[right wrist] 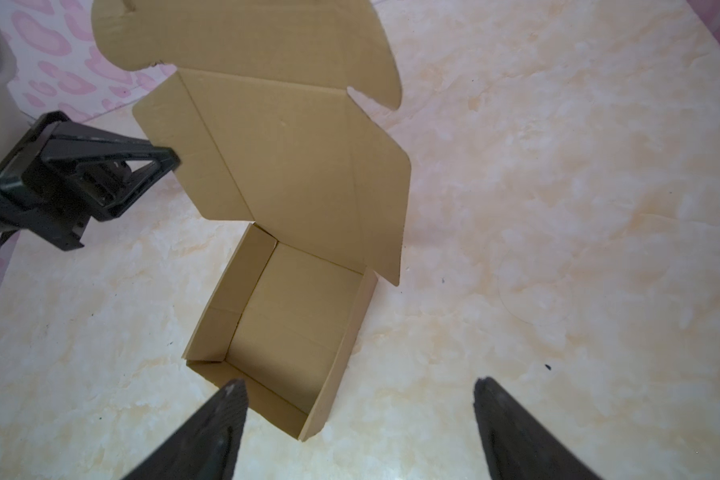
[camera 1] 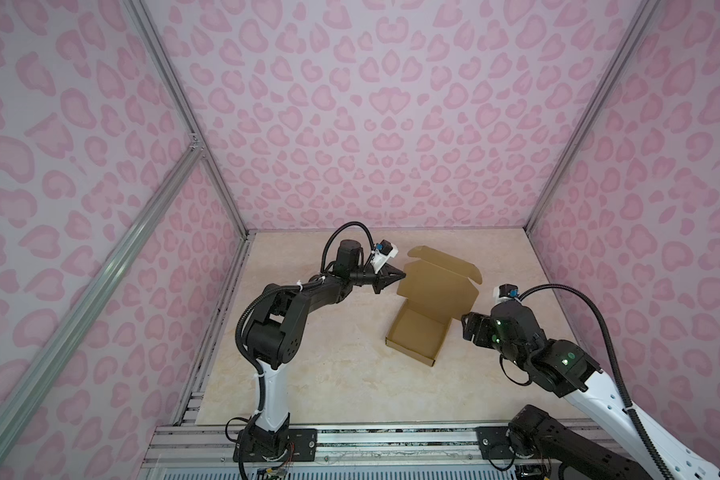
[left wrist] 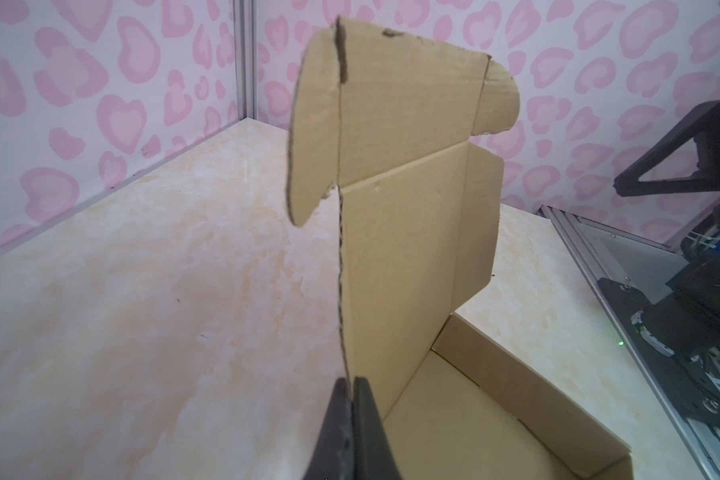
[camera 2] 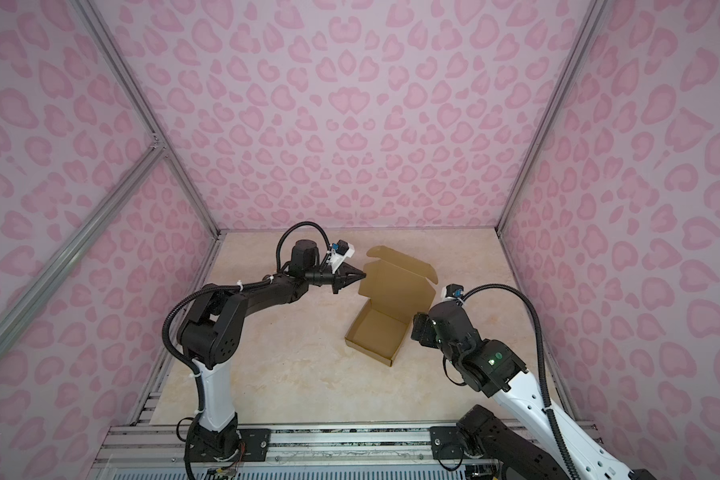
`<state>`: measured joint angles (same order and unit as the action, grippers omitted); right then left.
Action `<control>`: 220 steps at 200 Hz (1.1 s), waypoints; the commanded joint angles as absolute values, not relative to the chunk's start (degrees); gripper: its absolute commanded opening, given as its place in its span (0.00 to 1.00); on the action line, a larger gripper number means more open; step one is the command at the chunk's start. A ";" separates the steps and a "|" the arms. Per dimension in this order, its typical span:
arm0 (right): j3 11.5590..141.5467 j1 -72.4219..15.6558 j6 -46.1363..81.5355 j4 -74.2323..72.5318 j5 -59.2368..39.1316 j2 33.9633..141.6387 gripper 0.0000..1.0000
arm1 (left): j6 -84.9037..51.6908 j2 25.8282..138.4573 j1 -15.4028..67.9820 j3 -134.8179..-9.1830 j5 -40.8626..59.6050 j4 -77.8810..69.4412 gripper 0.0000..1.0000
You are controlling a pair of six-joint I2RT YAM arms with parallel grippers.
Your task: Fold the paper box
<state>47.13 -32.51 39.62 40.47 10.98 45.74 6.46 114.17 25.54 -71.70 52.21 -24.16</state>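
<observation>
Because the left gripper (camera 1: 400, 276) is pinched shut on only the thin side edge of the raised lid (camera 1: 437, 282), the paper box (camera 1: 429, 305) could tear or slip free under a hard pull. In both top views its tray (camera 1: 418, 334) rests on the table (camera 1: 308, 374), with the right gripper (camera 1: 469, 323) just beside the box. The left wrist view shows matte brown corrugated card with rounded tabs (left wrist: 308, 137). The right wrist view shows the right jaws spread wide, holding nothing, close to the open tray.

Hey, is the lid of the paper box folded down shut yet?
No, the paper box lies open, its lid standing up with the left tool pinching one side flap.
</observation>
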 commanded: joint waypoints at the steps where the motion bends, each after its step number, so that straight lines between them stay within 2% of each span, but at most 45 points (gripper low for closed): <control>1: 46.36 -27.15 37.28 32.43 3.34 47.73 0.87 | 5.70 111.00 25.51 -68.77 46.52 -28.32 0.04; 30: 43.88 -18.78 36.23 23.22 -9.57 52.18 0.86 | 2.72 107.56 25.49 -63.72 40.09 -31.01 0.04; 54: 42.13 -17.03 35.02 13.62 -16.14 53.95 0.84 | 0.58 103.61 25.62 -58.15 34.68 -33.70 0.04; 95: 42.88 -16.70 31.07 6.39 -20.52 62.08 0.81 | -2.64 100.31 26.85 -52.66 27.72 -35.95 0.04; 172: 43.16 -13.41 26.87 3.28 -9.94 65.05 0.77 | -4.18 95.36 31.35 -46.61 16.58 -38.36 0.04; 220: 41.88 -12.53 27.00 -5.24 -12.85 68.32 0.76 | -5.05 93.88 32.95 -43.66 14.42 -40.81 0.04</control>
